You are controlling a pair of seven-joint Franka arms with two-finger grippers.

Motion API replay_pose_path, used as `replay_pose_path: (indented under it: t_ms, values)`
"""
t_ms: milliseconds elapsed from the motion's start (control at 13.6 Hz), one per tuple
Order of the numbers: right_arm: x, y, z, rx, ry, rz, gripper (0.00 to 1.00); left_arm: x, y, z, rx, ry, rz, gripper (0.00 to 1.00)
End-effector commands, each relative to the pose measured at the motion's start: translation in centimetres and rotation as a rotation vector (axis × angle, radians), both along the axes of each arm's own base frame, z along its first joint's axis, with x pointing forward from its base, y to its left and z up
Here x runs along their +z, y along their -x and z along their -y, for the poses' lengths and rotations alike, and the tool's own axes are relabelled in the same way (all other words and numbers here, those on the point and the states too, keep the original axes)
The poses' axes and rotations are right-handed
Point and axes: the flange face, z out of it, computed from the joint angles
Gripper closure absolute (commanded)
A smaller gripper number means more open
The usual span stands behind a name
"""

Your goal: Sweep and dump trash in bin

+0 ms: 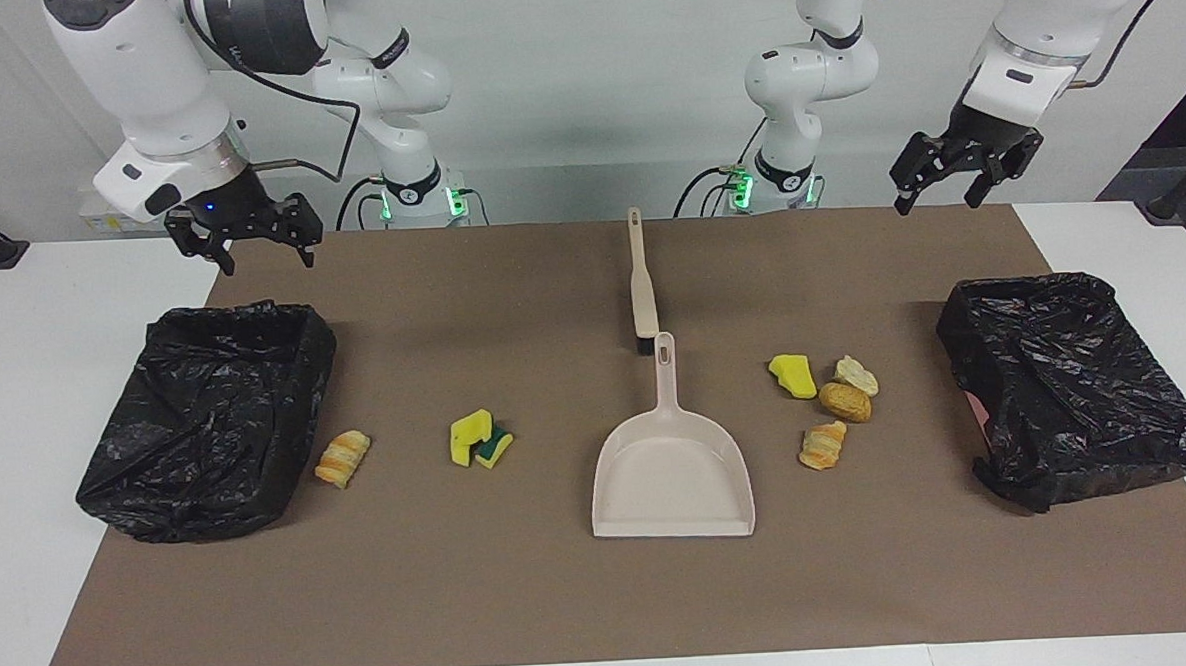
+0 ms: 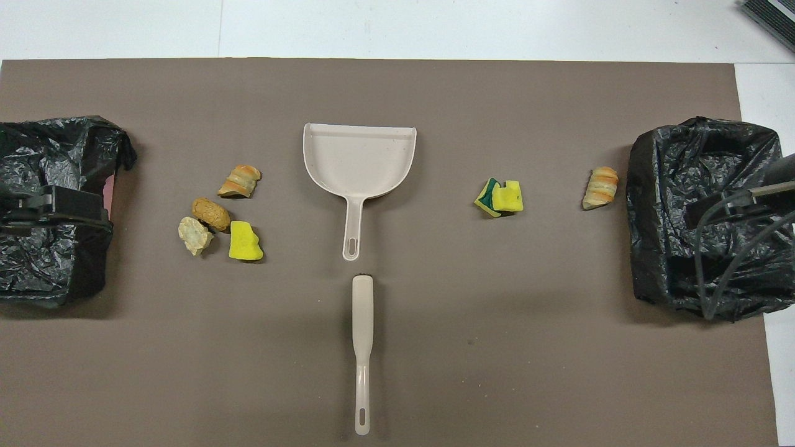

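Trash lies in two groups on the brown mat. Toward the left arm's end are a yellow sponge chunk (image 1: 793, 376), a pale bread piece (image 1: 857, 374), a brown bun (image 1: 845, 402) and a croissant piece (image 1: 823, 445). Toward the right arm's end are yellow-and-green sponges (image 1: 480, 440) and another croissant piece (image 1: 343, 458). A bin lined with a black bag stands at each end (image 1: 206, 420) (image 1: 1066, 382). My right gripper (image 1: 264, 252) hangs open and empty, high over its bin. The left gripper (image 1: 939, 198) does the same over the other bin.
A beige dustpan (image 1: 671, 470) lies mid-mat with its handle toward the robots. A beige brush (image 1: 641, 281) lies in line with it, nearer the robots. White table (image 1: 44, 377) borders the mat.
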Motion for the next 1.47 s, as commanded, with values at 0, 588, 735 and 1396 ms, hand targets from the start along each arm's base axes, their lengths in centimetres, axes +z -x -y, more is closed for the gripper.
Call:
replay_pose_path:
  t_ms: [0, 588, 735, 1396]
  values:
    - [0.2, 0.1, -0.2, -0.008, 0.005, 0.018, 0.0, 0.6, 0.4, -0.1, -0.002, 0.016, -0.004, 0.0]
    - [0.2, 0.3, -1.5, 0.021, 0.003, 0.008, 0.0, 0.5, 0.5, -1.3, 0.04, 0.015, -0.02, 0.0]
    - [0.2, 0.3, -1.7, 0.021, -0.009, 0.007, 0.0, 0.4, 0.4, -2.0, 0.05, 0.025, -0.008, 0.0]
    - [-3.7, -3.0, -6.5, 0.069, -0.084, -0.078, 0.0, 0.4, 0.6, 0.1, 0.018, 0.024, -0.014, 0.0]
